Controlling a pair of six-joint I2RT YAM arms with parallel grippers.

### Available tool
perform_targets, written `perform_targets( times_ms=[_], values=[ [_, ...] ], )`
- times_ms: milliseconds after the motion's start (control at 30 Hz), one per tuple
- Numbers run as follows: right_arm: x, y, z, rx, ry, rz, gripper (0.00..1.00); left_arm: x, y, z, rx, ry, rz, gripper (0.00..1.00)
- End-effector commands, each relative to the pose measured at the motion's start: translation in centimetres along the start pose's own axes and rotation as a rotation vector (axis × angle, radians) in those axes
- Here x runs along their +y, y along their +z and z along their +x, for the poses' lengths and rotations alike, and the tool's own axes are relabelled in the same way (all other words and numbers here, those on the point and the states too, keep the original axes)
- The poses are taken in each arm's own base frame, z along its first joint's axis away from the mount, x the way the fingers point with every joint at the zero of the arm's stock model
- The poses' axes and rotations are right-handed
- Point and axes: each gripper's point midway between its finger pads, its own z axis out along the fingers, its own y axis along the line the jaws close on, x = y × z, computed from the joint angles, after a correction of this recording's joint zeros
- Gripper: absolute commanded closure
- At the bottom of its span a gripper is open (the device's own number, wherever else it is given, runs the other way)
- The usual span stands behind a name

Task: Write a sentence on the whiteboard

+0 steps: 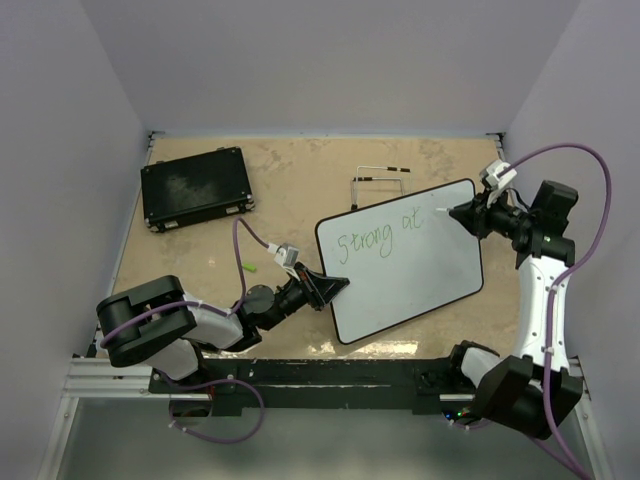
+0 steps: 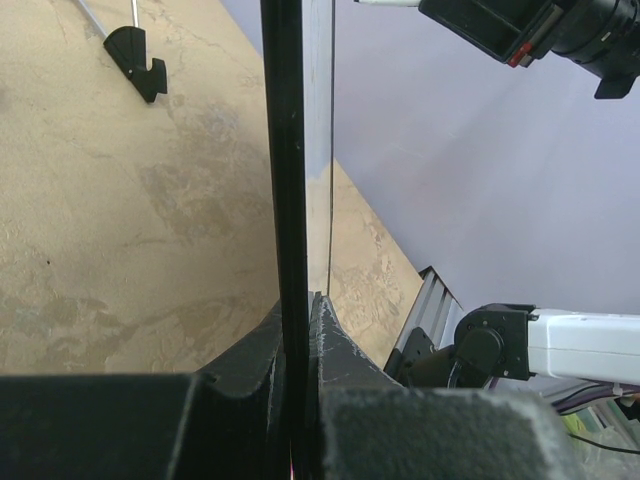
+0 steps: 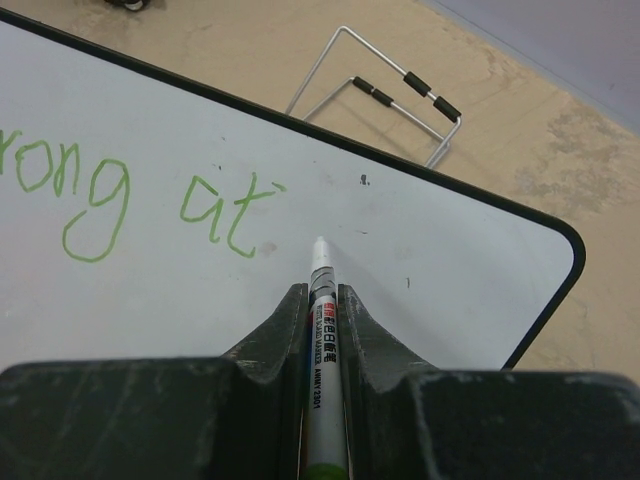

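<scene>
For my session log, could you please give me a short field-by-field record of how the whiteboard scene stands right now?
Whiteboard: angled across the table, mostly blank.
Writing: green, reads "Strong at".
Left tool: shut on the whiteboard's near-left edge.
Right tool: shut on the marker.
Marker tip: just right of "at"; contact with the board unclear.
Black case: far left, apart from the board.
Wire stand: just beyond the board's far edge.

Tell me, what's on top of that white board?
Green handwriting reading "Strong at" sits on the whiteboard. The right gripper holds a marker, tip just past "at"; contact is unclear. The left gripper clamps the left edge in its jaws, hiding that strip.
</scene>
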Motion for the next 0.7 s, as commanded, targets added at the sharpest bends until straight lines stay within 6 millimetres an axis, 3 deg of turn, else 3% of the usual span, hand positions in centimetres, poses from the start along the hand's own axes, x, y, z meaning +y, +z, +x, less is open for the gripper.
perform_targets(
  times_ms=[0,500,667],
  values=[
    [-1.1,0.1,-1.6,-0.037,-0.022,0.013,1.0,0.4,-0.4,0.0,-0.001,0.099,0.016,1.0],
    [-1.1,2.0,-2.6,-0.086,0.02,-0.014,1.0,0.4,-0.4,-0.1,-0.001,0.1,0.018,1.0],
    [-1.6,2.6,-1.6,-0.061,0.045,0.002,1.0,0.3,-0.4,-0.1,-0.003,0.1,0.021,1.0]
  ],
)
